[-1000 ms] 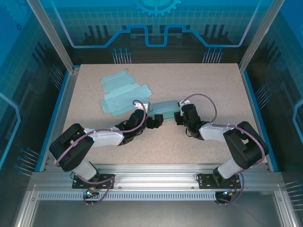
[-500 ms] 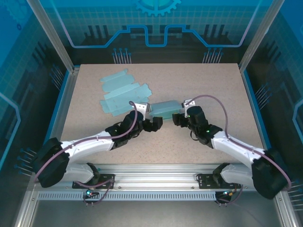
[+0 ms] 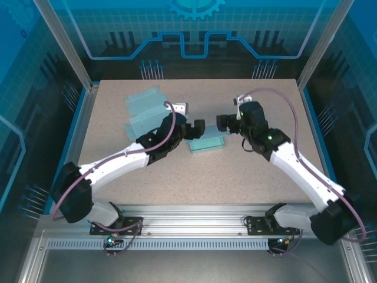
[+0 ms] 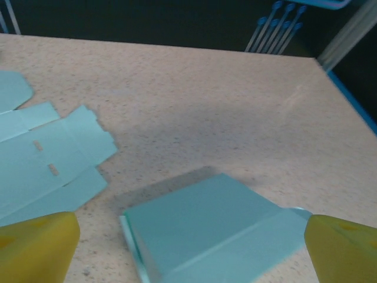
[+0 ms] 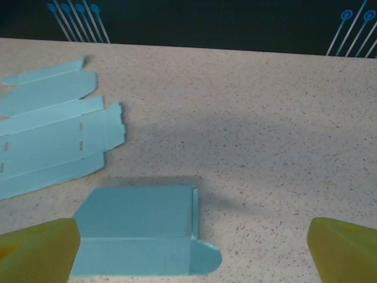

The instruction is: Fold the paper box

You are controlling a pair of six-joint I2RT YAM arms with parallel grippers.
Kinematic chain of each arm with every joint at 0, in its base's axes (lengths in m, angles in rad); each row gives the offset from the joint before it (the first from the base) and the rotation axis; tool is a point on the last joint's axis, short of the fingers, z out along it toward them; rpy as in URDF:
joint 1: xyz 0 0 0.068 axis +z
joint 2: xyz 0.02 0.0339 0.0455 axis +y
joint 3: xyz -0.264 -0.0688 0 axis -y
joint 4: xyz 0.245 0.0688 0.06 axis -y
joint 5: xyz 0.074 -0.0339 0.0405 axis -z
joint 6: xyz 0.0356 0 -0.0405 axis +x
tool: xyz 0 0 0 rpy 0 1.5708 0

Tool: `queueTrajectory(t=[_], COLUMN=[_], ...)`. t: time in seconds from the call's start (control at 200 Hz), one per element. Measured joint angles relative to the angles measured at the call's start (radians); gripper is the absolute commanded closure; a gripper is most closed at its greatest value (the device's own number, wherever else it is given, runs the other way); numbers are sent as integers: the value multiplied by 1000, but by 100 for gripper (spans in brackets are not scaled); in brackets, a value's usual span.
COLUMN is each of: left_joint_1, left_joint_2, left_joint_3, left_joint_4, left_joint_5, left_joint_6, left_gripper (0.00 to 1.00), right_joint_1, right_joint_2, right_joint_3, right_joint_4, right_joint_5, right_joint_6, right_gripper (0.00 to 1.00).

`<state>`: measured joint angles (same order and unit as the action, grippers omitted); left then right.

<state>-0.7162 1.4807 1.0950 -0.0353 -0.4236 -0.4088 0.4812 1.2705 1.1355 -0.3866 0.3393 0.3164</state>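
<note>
The folded paper box (image 5: 135,221) lies on the speckled table (image 5: 265,147), between wide-apart yellow fingertips (image 5: 35,247). Flat paper blanks (image 5: 53,141) lie beyond it, leftward.

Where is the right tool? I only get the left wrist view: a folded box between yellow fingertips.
Observer: Overhead, the right tool is open and empty, by the far right corner of the paper box.
Operator: Are the box's ends tucked?
Observer: The right wrist view shows a rounded tab sticking out of one end, above the table.
Operator: And the other one?
Observer: Overhead, the left tool sits by the box's far left corner, facing the right one.
</note>
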Motion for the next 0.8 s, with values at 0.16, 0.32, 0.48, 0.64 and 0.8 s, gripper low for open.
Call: queueTrajectory(t=[0.16,0.32,0.48,0.64,0.8], left_joint_1=[50,57,57,57,57], left_joint_2=[103,183,276,318,319], left_joint_3=[66,79,112,113,90], left_joint_4=[-80,-124,-156,-176,-174], left_joint_5=[-3,0,12,27,29], left_joint_6=[-1,-3,-4,-11,-26], left_gripper=[1,1,2,4,5], right_joint_1=[-53,-77,-86,-90,-90], right_joint_2=[203,358,454,475,475], right_joint_3=[106,146,167,156,110], right_joint_4=[-87,-151,-177,-175,-153], right_joint_5=[-31,-87,-125,-144,-159], right_joint_6=[9,10,10,10,14], right_gripper=[0,0,0,1,3])
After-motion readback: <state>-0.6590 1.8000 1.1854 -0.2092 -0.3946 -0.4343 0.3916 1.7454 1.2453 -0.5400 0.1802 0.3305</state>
